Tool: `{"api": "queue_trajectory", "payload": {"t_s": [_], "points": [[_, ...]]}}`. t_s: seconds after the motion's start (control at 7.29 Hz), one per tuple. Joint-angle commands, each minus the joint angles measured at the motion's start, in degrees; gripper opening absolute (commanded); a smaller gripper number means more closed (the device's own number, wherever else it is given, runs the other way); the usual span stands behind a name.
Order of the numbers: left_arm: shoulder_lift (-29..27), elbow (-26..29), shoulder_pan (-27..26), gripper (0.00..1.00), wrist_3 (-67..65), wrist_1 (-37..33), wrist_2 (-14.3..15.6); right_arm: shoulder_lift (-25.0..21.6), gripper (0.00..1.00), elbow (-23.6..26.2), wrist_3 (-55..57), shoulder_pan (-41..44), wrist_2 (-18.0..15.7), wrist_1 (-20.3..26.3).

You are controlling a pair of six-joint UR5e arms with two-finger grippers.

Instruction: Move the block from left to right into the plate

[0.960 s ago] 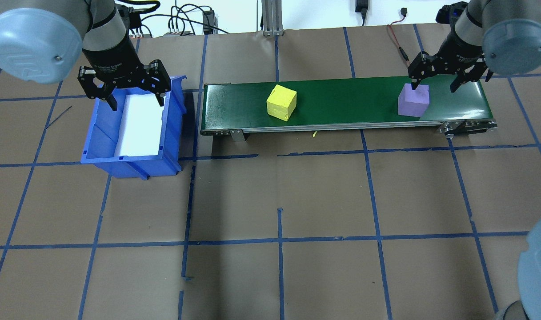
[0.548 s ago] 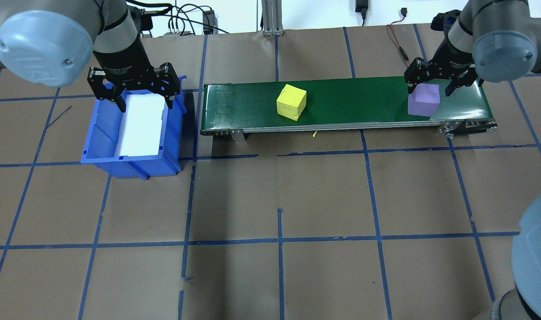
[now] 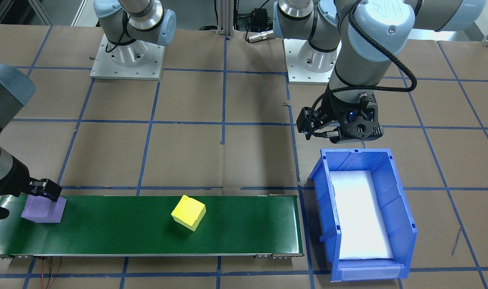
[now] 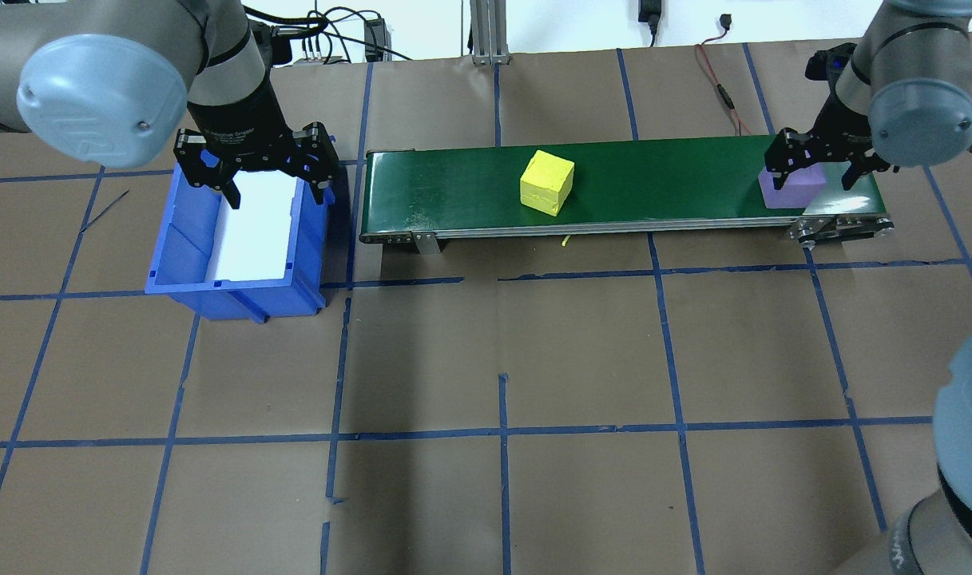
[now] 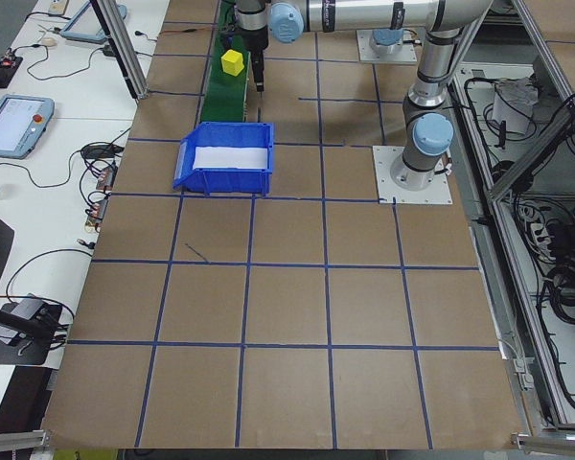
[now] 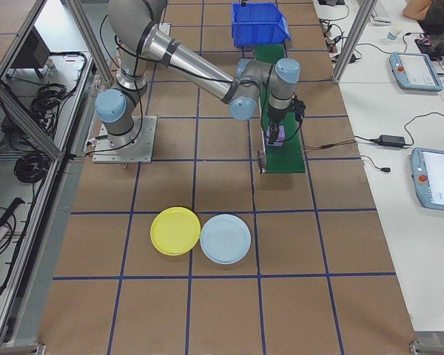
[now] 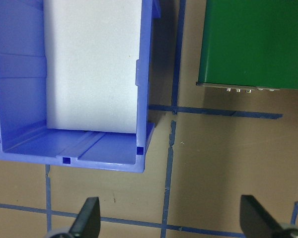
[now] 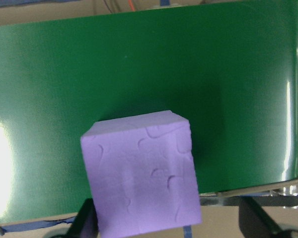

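Observation:
A purple block [image 4: 791, 188] sits at the right end of the green conveyor belt [image 4: 653, 172]. My right gripper [image 4: 817, 174] is open and straddles this block. In the right wrist view the purple block [image 8: 141, 173] lies against the left finger, with a gap to the right one. A yellow block [image 4: 546, 183] rests mid-belt, tilted. My left gripper [image 4: 271, 185] hangs open and empty high over the near right corner of the blue bin [image 4: 182, 247]. The yellow plate [image 6: 175, 231] lies on the table beyond the belt's right end, seen only in the exterior right view.
A light blue plate [image 6: 225, 239] touches the yellow plate's side. The blue bin holds a white foam liner [image 7: 89, 64] and stands just off the belt's left end [image 7: 253, 44]. Brown paper with blue tape lines covers the table.
Both blocks have travelled rightward along the belt. My right gripper followed the purple block to the belt's right end, staying open. My left gripper shifted slightly right over the bin.

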Motion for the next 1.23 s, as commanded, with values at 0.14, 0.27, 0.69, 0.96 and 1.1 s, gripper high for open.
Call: {"api": "queue_trajectory", "payload": {"t_s": [0.14,0.27,0.69,0.96,1.1], "points": [[0.7,-0.5,0.0,1.00,0.3,-0.1,0.3,0.6,0.99,-0.1,-0.2,-0.8,0.6,-4.2],[0.9,-0.6,0.0,1.00,0.3,-0.3,0.4,1.7,0.97,0.0,-1.2,-0.8,2.6,-6.9],[0.9,-0.6,0.1,1.00,0.3,-0.3,0.3,2.1,0.34,0.5,-10.7,-1.5,1.8,-7.1],[0.8,-1.6,0.0,1.00,-0.3,0.0,0.1,-1.8,0.21,0.4,-12.7,-2.8,-3.5,-3.3],[0.8,-1.6,0.0,1.00,-0.5,0.1,0.1,-4.2,0.21,0.4,-14.2,-7.1,-3.6,-0.3]]}}
